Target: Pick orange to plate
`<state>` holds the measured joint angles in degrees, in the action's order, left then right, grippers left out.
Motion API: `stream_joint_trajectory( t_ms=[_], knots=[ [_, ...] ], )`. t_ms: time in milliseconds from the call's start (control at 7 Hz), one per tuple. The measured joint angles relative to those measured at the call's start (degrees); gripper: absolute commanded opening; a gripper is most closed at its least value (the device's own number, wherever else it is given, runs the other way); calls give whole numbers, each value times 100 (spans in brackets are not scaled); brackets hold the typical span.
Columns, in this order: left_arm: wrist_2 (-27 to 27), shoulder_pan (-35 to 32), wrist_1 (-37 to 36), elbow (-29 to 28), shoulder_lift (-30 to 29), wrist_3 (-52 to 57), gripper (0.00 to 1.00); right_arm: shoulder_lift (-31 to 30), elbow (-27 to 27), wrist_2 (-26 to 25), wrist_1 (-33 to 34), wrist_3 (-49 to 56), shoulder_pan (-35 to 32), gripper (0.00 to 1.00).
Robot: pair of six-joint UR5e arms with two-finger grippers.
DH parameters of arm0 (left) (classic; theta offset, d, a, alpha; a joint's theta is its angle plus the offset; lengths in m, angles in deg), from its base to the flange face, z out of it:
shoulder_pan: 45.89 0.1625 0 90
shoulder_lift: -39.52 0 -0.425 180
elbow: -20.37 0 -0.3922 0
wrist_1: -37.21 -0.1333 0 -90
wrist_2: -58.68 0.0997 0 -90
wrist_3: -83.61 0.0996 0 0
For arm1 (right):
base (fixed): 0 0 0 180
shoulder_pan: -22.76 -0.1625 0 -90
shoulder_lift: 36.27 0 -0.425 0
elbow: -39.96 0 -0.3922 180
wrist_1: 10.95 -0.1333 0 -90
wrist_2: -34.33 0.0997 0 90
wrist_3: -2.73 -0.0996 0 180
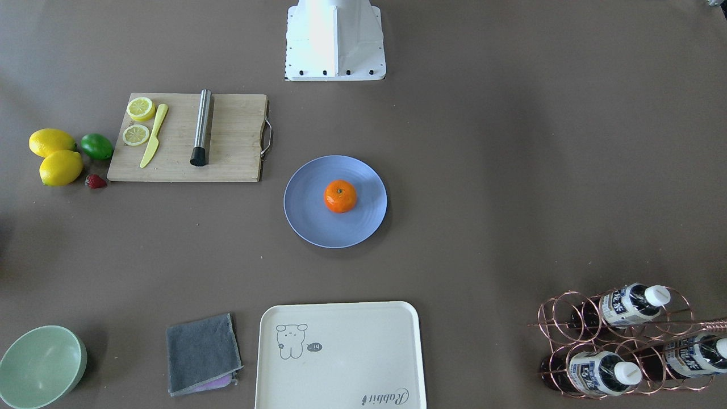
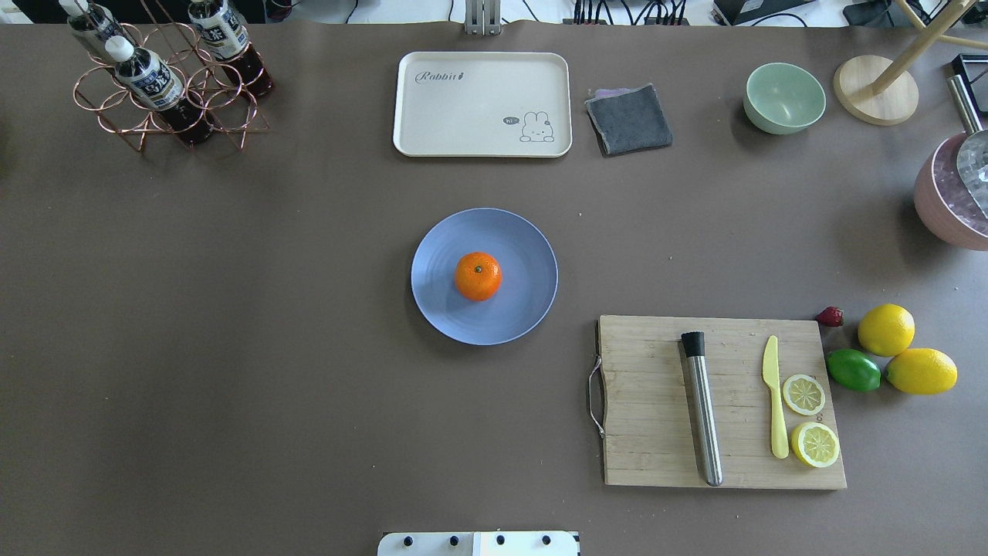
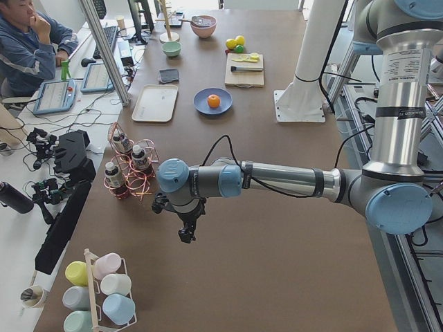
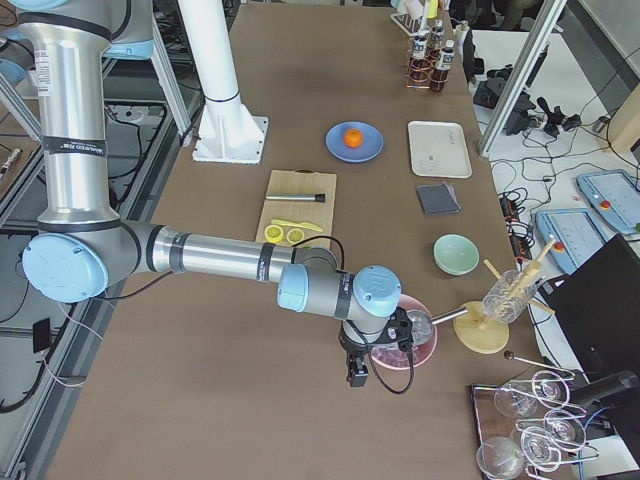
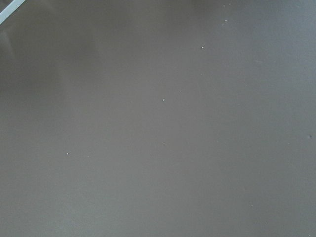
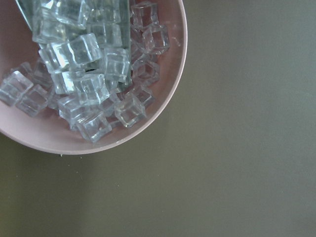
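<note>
The orange (image 1: pixel 340 196) (image 2: pixel 478 276) rests near the middle of the blue plate (image 1: pixel 309 218) (image 2: pixel 527 251) at the table's centre, stem dimple up. Both side views show the orange (image 3: pixel 214 101) (image 4: pixel 353 137) small and far off. My left gripper (image 3: pixel 185 235) hangs over bare table near the left end, far from the plate; I cannot tell whether it is open or shut. My right gripper (image 4: pixel 355 378) hangs by a pink bowl of ice cubes (image 6: pixel 94 79) near the right end; its state I cannot tell either. Neither wrist view shows fingers.
A cutting board (image 2: pixel 656 401) carries a steel muddler, a yellow knife and lemon slices. Lemons, a lime (image 2: pixel 853 370) and a strawberry lie beside it. Cream tray (image 2: pixel 482 104), grey cloth, green bowl (image 2: pixel 784 96) and a copper bottle rack (image 2: pixel 166 85) line the far edge.
</note>
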<state>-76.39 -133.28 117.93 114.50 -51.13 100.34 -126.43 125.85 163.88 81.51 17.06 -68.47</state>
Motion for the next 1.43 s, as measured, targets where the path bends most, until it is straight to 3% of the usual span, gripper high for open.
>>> stream_joint_trajectory(
  t_ms=[1429],
  knots=[
    [-2, -53, -4, 5, -45, -10, 98, 67, 67, 131, 0, 0, 0, 100]
  ],
)
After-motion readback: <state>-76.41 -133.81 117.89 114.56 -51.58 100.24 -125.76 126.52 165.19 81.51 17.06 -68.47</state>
